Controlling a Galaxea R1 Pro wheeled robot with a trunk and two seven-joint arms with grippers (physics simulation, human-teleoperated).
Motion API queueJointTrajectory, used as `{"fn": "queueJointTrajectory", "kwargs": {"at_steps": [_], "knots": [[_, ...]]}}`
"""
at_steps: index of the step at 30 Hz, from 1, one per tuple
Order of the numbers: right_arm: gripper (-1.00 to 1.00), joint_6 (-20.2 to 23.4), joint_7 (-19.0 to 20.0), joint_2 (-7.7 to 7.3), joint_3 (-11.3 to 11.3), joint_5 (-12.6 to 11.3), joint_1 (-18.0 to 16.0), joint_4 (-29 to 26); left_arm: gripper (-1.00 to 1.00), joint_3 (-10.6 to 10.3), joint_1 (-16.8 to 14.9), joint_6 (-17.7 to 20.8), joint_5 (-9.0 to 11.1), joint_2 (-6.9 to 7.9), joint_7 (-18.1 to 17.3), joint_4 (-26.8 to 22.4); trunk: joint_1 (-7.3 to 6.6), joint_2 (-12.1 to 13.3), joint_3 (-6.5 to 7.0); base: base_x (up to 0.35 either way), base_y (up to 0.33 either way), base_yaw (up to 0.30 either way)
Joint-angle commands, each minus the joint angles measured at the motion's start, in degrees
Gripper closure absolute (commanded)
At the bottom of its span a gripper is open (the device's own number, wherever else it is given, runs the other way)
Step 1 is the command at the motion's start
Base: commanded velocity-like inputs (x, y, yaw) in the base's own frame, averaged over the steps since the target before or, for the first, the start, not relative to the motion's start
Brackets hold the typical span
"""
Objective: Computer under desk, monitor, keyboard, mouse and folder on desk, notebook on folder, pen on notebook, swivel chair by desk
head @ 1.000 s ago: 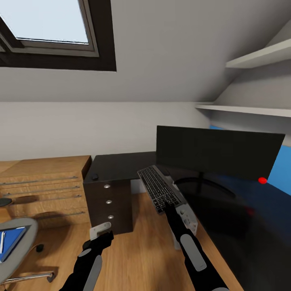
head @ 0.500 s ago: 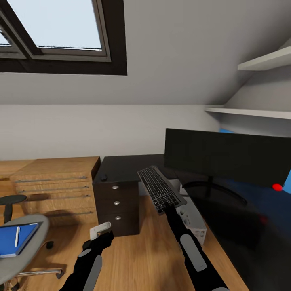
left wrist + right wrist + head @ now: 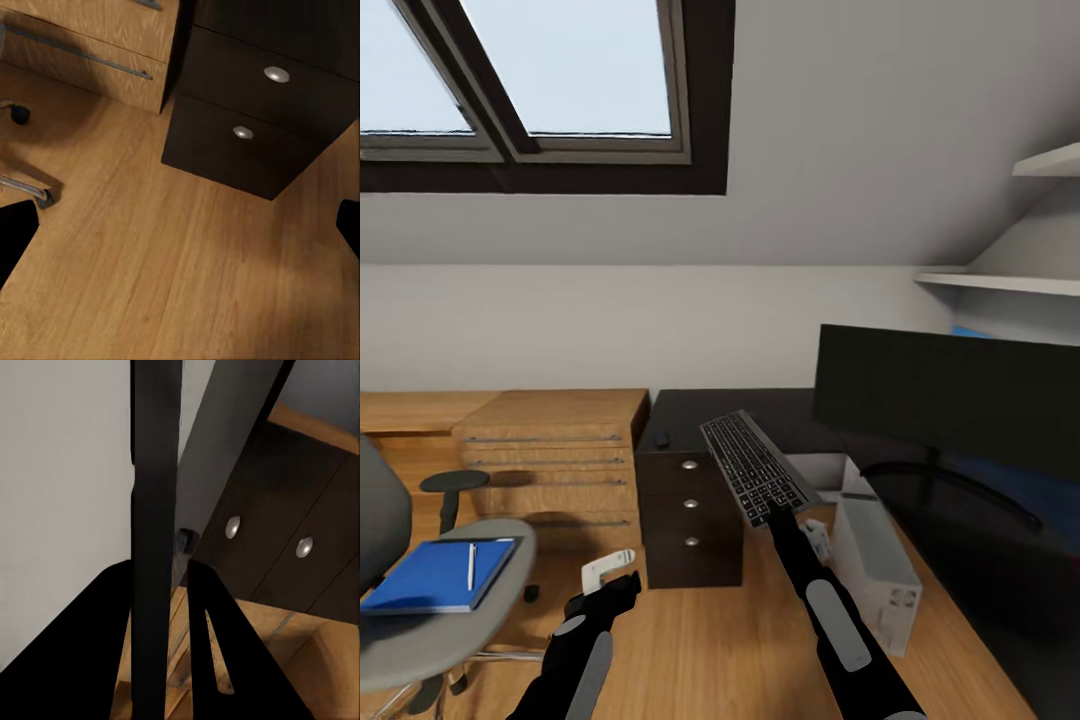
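Right gripper is clamped on the near end of the keyboard, which it holds in the air, sloping up and away, short of the desk and above the floor. In the right wrist view the fingers sit against the keyboard's edge. Left gripper hangs spread and empty over the floor in front of the drawer unit.

Change noted: over the last second the whole head view has swung left. The monitor now sits further right in the picture, and the swivel chair with the blue folder and the pen on it has come further into sight. This is camera motion; the objects themselves have not shifted, and both arms keep their pose.

The mouse appears to be the small dark lump near the desk's left end, though it is too small to confirm. The computer stands on the floor under the desk edge.

Assessment: keyboard placement is not yet done; the turn likely lines the robot up on the free desk end.
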Motion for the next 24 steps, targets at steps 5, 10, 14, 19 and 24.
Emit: {"fn": "queueJointTrajectory", "kwargs": {"at_steps": [5, 10, 14, 19, 24], "knots": [[1.00, 0.1, 0.3, 0.01, 0.0, -0.6, 0.0, 0.0, -1.00, -0.1, 0.0, 0.1, 0.6, 0.03, 0.5, -0.1, 0.00, 0.0, 0.01, 0.016, 0.230, 0.053], [1.00, 0.1, 0.3, 0.01, -0.1, -0.6, 0.0, 0.0, -1.00, -0.1, 0.0, 0.1, 0.6, 0.03, 0.4, -0.1, 0.00, 0.0, 0.03, 0.006, 0.052, 0.009], [1.00, 0.1, 0.3, 0.01, -0.2, -0.6, 0.0, 0.0, -1.00, -0.1, 0.0, 0.1, 0.6, 0.03, 0.4, -0.1, 0.00, 0.0, 0.03, 0.001, 0.007, 0.001], [1.00, 0.1, 0.3, 0.01, -0.3, -0.6, 0.0, -0.1, -1.00, -0.1, 0.0, 0.1, 0.6, 0.03, 0.4, -0.1, 0.00, 0.0, 0.03, 0.005, 0.001, 0.000], [1.00, 0.2, 0.4, 0.01, -0.3, -0.6, 0.0, -0.2, -1.00, -0.1, 0.0, 0.1, 0.5, 0.03, 0.4, -0.1, 0.00, 0.0, 0.03, 0.187, 0.000, 0.000]]}}
